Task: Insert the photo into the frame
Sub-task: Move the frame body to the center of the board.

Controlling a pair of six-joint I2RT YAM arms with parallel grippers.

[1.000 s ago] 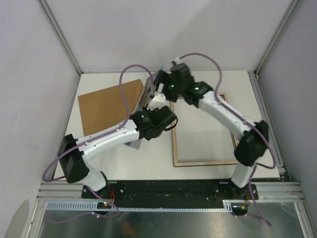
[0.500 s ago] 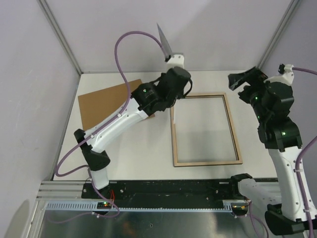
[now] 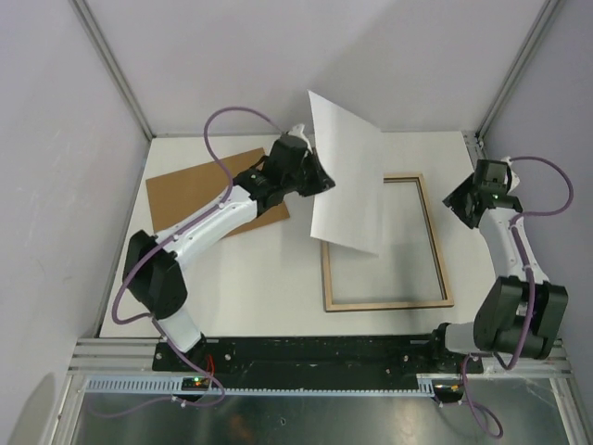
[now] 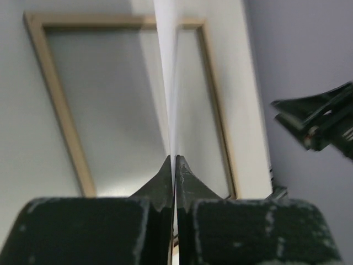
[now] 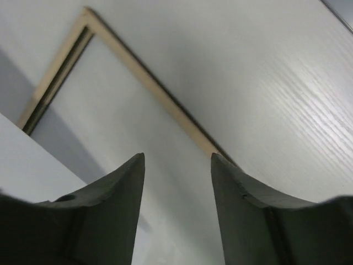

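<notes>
The photo (image 3: 347,176) hangs tilted in the air with its white back towards the top camera, over the left and far part of the frame (image 3: 389,304). My left gripper (image 3: 318,179) is shut on the photo's left edge. In the left wrist view the sheet (image 4: 168,72) runs edge-on out of the closed jaws (image 4: 175,160), with the frame (image 4: 60,121) below. The frame lies flat, its light wood back up. My right gripper (image 3: 454,200) stands open just right of the frame, holding nothing; its wrist view shows the gripper (image 5: 177,157) above the frame's wooden rail (image 5: 160,94) and a corner of the photo (image 5: 27,160).
A plain brown backing board (image 3: 195,190) lies flat at the left of the table, partly under my left arm. Grey walls and metal posts close in the back and sides. The right gripper (image 4: 317,118) shows at the right edge of the left wrist view.
The left arm has brought the photo from edge-on, high at the back, to tilted over the frame. The right arm has let go, pulled away and folded down beside the frame's right edge.
</notes>
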